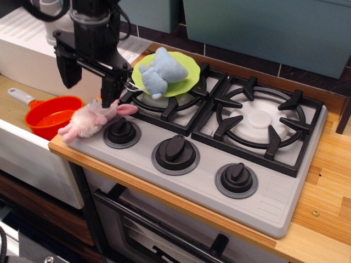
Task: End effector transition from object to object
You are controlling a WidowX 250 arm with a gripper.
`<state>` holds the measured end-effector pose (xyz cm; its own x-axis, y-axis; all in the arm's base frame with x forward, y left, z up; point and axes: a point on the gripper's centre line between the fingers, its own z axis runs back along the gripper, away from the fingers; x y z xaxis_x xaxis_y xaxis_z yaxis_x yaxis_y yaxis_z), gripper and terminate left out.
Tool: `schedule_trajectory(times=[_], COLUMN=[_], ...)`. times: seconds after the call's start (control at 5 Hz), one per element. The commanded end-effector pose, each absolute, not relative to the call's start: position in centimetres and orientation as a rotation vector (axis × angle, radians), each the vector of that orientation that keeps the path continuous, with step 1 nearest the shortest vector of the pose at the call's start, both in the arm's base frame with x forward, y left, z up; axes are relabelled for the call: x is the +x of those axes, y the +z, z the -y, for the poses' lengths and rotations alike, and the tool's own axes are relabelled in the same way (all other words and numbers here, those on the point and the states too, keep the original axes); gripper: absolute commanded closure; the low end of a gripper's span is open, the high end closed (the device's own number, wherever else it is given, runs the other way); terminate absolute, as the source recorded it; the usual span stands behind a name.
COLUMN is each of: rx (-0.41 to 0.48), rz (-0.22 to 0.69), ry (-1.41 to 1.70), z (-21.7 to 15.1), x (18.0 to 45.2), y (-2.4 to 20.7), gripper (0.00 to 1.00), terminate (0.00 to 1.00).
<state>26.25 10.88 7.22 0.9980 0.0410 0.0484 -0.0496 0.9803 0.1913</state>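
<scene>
The light blue plush toy (162, 70) lies on a lime green plate (185, 72) on the stove's back left burner, its thin white string loop hanging off the plate's left edge. The white-and-pink plush bunny (92, 119) lies at the stove's front left corner, ears pointing right. My black gripper (89, 87) hangs open and empty just above the bunny. Its right finger hangs beside the bunny's head and its left finger stands over the orange pot side. It holds nothing.
An orange pot (51, 115) with a white handle sits in the sink left of the bunny. The grey stove (208, 175) has three black knobs (176, 150) along its front and black grates. A grey faucet (55, 16) stands at the back left.
</scene>
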Motion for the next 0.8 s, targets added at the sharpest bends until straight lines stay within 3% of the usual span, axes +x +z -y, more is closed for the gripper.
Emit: schedule_trajectory(times=[0.0,0.4,0.6], rx=[0.168,0.147,0.131], rz=[0.145,0.158,0.147], ry=[0.025,0.038,0.088], z=[-11.5,-11.4,-10.5], x=[29.0,29.1,29.0], y=[5.8,4.5,4.3], gripper=[0.00,0.00,0.00], terminate=[0.00,0.00,1.00])
